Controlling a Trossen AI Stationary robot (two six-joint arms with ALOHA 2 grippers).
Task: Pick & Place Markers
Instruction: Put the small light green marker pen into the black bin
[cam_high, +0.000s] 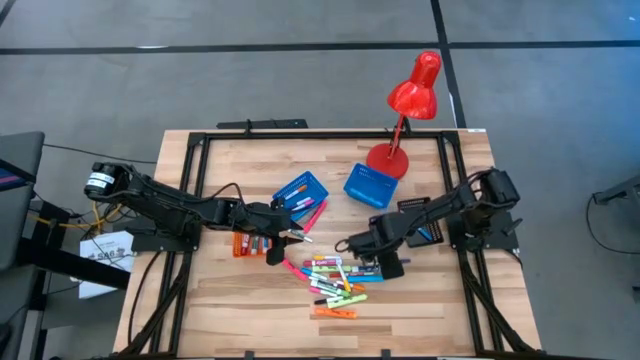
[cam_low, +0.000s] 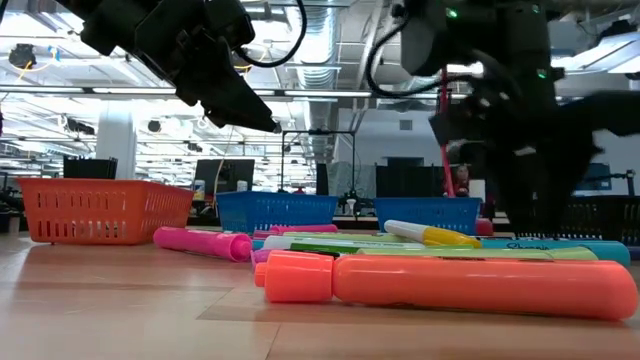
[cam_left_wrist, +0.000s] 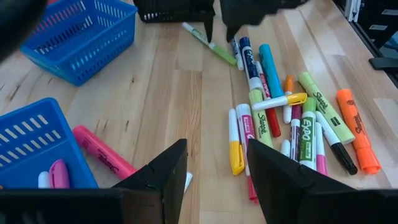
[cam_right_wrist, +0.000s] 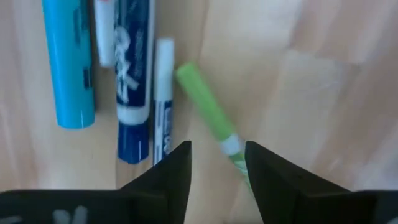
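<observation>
- The markers (cam_high: 335, 283) lie in a loose pile on the wooden surface (cam_high: 220, 295), between the two arms; a few are already inside the blue tray (cam_high: 300, 192) near the left arm, and a pink marker (cam_left_wrist: 102, 152) lies alone just beside that tray
- The right end effector (cam_right_wrist: 217, 165) hangs low over the far edge of the pile, fingers apart, with a thin green marker (cam_right_wrist: 208, 115) lying between them on the wood; it holds nothing
- The left end effector (cam_left_wrist: 214, 171) is open and empty, hovering near the pile and the pink marker
- Risk: the green marker lies slanted across the gap, so I think the closing fingers can push it sideways or make it roll away instead of gripping it
- Risk: a dark blue marker (cam_right_wrist: 134, 93) and a white-capped one (cam_right_wrist: 163, 93) lie just beside; one finger can catch them too
- Risk: both arms are near the same pile, so they can touch each other if they reach together
</observation>
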